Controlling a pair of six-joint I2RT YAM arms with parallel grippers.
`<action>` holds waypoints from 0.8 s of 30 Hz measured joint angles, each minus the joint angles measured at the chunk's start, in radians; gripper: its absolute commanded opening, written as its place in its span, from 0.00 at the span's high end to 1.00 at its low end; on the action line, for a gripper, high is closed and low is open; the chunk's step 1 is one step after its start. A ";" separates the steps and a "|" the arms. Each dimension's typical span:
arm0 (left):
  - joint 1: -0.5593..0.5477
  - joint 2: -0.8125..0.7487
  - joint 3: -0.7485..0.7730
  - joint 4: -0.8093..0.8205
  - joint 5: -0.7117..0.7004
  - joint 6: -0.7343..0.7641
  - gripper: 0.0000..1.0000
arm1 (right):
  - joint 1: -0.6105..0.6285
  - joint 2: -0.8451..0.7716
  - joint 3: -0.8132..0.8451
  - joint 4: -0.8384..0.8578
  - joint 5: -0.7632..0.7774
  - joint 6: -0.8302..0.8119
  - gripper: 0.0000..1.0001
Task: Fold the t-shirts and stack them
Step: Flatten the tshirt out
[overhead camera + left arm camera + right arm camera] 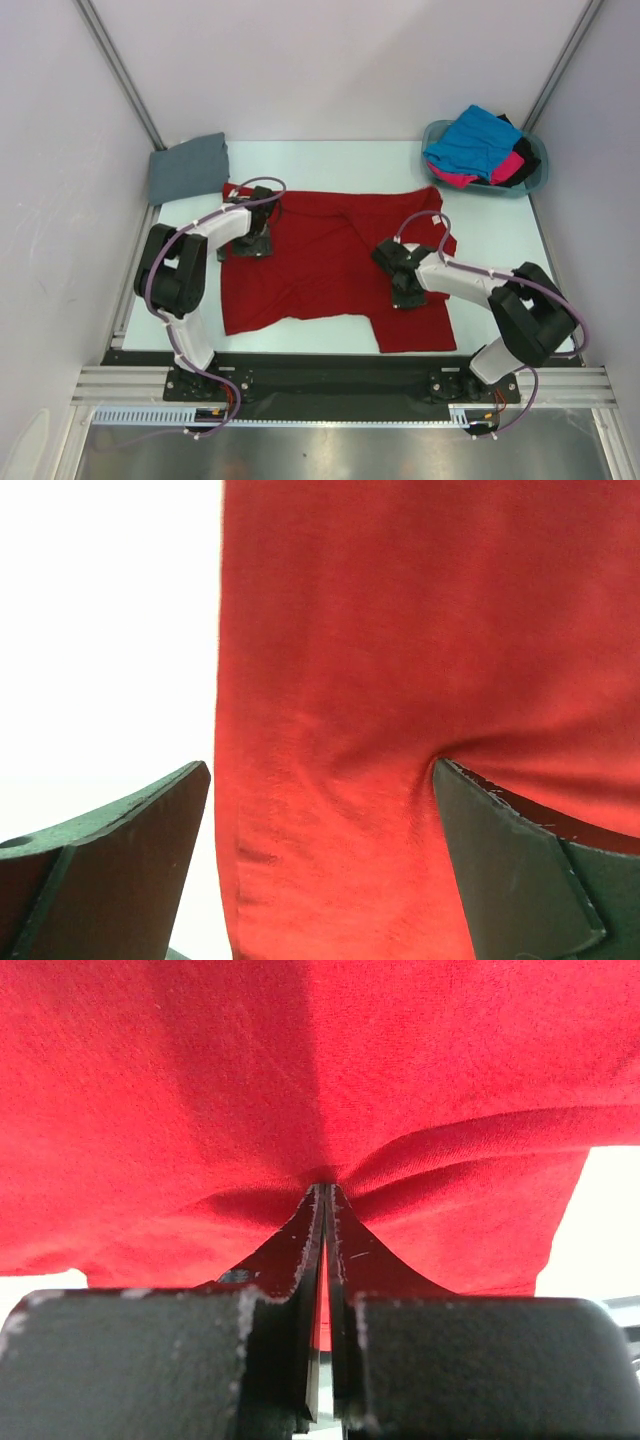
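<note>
Right gripper [325, 1195] is pressed together and pinching a small fold of the deep red t-shirt [320, 260]; from its wrist camera I see the cloth bunching into creases that run out from the fingertips. This shirt lies spread open on the worktop [330, 160], and the pinch sits on its right-hand part, with the shirt's near right corner just on the near side of the gripper and the bulk of the cloth stretching away to the gripper's left.

Left gripper [320, 770] is spread wide and grips nothing. It straddles the shirt's left edge: one finger [130, 850] hangs over bare worktop outside the cloth, the other finger [520, 860] sits on the red fabric, which puckers at its tip.

Beyond the left gripper, towards the far left corner, I see the slate grey t-shirt [188, 165] lying folded, just beside the red shirt's far left corner. Well beyond the right gripper and off to its right, the teal basket [535, 175] holds the bright blue t-shirt [470, 140] heaped on top, with the hot pink t-shirt [505, 168] and the black t-shirt [522, 150] showing underneath it
</note>
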 measured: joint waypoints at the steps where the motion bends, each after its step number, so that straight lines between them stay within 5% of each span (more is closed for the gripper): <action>1: 0.013 0.002 0.002 -0.005 -0.017 -0.003 0.00 | 0.023 -0.019 -0.019 -0.005 -0.006 0.022 0.97; 11: 0.070 0.027 0.031 -0.057 -0.102 -0.013 0.00 | 0.163 -0.131 -0.109 -0.105 -0.078 0.200 0.93; 18: 0.080 0.023 0.029 -0.063 -0.126 -0.002 0.00 | 0.179 -0.157 -0.013 -0.276 0.012 0.222 0.51; 24: 0.022 -0.124 0.009 -0.011 0.003 0.032 0.00 | 0.027 -0.152 0.233 -0.159 0.089 0.078 0.56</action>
